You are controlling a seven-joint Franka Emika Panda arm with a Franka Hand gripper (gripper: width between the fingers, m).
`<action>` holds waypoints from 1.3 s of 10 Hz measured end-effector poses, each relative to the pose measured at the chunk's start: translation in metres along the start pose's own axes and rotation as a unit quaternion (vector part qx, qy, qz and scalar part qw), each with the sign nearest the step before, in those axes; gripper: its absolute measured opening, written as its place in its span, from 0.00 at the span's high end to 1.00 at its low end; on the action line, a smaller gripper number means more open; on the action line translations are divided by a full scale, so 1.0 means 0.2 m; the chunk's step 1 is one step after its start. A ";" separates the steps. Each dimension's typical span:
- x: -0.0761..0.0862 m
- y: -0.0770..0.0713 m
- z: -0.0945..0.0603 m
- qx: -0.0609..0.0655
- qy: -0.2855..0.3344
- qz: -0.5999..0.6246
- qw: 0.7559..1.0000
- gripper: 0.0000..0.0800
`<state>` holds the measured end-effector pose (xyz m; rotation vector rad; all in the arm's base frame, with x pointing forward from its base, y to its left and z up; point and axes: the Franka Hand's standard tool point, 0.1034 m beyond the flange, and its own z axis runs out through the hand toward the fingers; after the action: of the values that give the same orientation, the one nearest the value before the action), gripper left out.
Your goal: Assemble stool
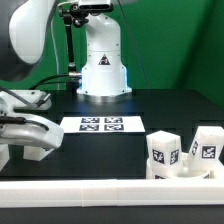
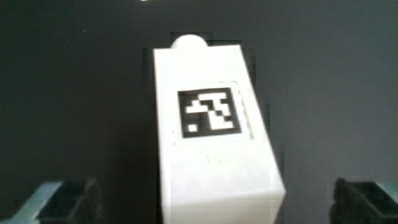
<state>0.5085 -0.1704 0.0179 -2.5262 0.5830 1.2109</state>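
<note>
Two legs joined already: on the seat at the exterior view's lower right; end effector (image 2: 214, 200) wide open over a leg (image 2: 214, 120).

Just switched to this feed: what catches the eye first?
In the wrist view, a white tagged leg fills the frame, flanked by the fingers of the open gripper. Two more tagged legs stand at the exterior view's right, and the marker board lies mid-table.

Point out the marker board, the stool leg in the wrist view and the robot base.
marker board (image 1: 100, 124): exterior view, middle tags.
stool leg (image 2: 210, 110): wrist view, its tag.
robot base (image 1: 103, 68): exterior view, front housing.
</note>
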 end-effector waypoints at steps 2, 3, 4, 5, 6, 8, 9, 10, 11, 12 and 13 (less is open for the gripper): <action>0.00 0.00 0.04 -0.003 -0.002 0.002 1.000 0.19; 0.00 0.01 0.05 -0.003 -0.003 0.004 1.000 0.19; 0.00 0.02 0.05 -0.007 -0.004 0.006 1.000 0.19; 0.00 0.03 0.06 -0.013 -0.007 0.008 1.000 0.34; 0.00 0.05 0.07 -0.019 -0.009 0.010 1.000 0.51; 0.00 0.05 0.06 -0.020 -0.009 0.010 1.000 0.58; -0.01 0.05 0.05 -0.020 -0.007 0.010 1.000 0.58; -0.02 0.03 0.02 -0.020 0.000 0.010 1.000 0.58; -0.04 -0.02 -0.04 -0.023 0.009 0.009 1.000 0.58; -0.07 -0.08 -0.08 -0.027 0.017 0.008 0.999 0.58; -0.11 -0.15 -0.12 -0.031 0.023 0.019 0.999 0.58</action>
<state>0.5260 -0.1492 0.0514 -2.6110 0.6174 1.2048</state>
